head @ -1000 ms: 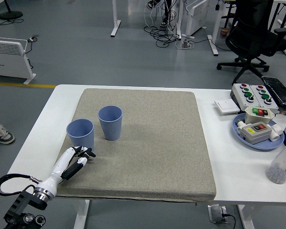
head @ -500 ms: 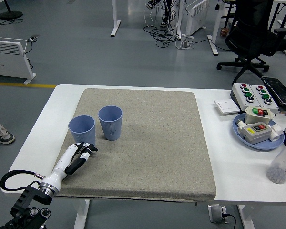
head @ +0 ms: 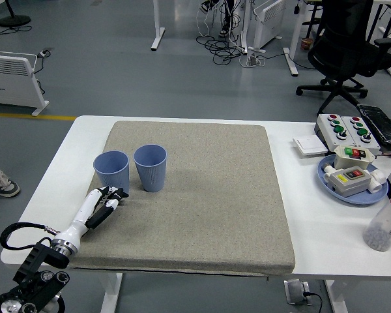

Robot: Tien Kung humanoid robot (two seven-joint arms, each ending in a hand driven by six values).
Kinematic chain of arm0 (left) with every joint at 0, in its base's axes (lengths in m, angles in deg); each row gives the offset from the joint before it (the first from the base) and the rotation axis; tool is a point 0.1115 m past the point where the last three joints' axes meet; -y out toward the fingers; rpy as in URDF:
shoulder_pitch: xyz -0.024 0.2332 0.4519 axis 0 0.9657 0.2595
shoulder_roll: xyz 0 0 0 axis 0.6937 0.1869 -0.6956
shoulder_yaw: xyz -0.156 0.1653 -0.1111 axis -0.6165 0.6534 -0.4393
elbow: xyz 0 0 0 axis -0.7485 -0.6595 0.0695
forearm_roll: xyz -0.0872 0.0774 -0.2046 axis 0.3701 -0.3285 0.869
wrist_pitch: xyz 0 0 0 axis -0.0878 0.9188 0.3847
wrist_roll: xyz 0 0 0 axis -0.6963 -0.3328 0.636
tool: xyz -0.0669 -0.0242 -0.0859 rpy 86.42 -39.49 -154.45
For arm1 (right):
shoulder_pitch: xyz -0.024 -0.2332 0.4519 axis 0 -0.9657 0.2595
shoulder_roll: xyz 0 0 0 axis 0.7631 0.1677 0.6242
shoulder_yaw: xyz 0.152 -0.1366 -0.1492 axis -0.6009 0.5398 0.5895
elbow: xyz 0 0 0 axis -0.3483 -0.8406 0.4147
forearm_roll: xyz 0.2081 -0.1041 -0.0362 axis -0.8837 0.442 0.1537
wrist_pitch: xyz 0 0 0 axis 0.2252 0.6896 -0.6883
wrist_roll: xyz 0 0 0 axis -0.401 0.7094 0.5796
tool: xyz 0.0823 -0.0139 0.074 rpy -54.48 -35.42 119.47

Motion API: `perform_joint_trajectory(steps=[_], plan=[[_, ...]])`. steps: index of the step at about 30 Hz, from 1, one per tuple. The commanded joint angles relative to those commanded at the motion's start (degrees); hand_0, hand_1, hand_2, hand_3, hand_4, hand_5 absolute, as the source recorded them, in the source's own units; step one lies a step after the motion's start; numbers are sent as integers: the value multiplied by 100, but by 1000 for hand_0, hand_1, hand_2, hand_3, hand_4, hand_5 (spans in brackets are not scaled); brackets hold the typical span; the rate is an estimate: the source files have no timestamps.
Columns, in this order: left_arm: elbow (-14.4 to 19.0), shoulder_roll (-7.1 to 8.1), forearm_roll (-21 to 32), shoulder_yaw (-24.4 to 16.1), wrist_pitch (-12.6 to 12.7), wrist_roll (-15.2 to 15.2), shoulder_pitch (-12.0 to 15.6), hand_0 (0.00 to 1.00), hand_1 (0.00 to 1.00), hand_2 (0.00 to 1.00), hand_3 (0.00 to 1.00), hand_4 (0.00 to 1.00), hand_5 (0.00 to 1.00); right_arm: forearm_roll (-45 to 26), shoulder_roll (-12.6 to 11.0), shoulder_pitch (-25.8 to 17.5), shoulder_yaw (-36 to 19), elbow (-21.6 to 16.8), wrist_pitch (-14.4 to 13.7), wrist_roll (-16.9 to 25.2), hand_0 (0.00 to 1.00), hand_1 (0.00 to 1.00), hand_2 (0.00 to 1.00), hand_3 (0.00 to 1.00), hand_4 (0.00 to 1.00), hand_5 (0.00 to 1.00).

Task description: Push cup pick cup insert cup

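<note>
Table [head: 300, 225], white, carries a grey-beige mat [head: 202, 195] over most of its top. On the mat's left part I see two blue cups standing upright and just beside each other: the left cup [head: 111, 171] and the right cup [head: 150, 167]. From the lower left corner my left hand [head: 104, 203] reaches in and lies on the mat just in front of the left cup, fingers loosely extended, grasping nothing. At the right edge sits a blue tray [head: 371, 197] holding button boxes.
</note>
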Motion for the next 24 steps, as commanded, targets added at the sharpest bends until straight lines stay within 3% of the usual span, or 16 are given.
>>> perform_joint_trajectory(steps=[15, 24], plan=[[-715, -242, 382, 180, 34, -117, -567, 702, 728, 690, 588, 570, 998, 7, 1, 47, 1, -4, 7, 0, 731, 669, 709, 601, 166, 390], [-1038, -299, 609, 306, 6, -192, -824, 704, 730, 690, 585, 566, 998, 50, 4, 57, -23, -6, 14, -8, 731, 669, 709, 600, 167, 391]])
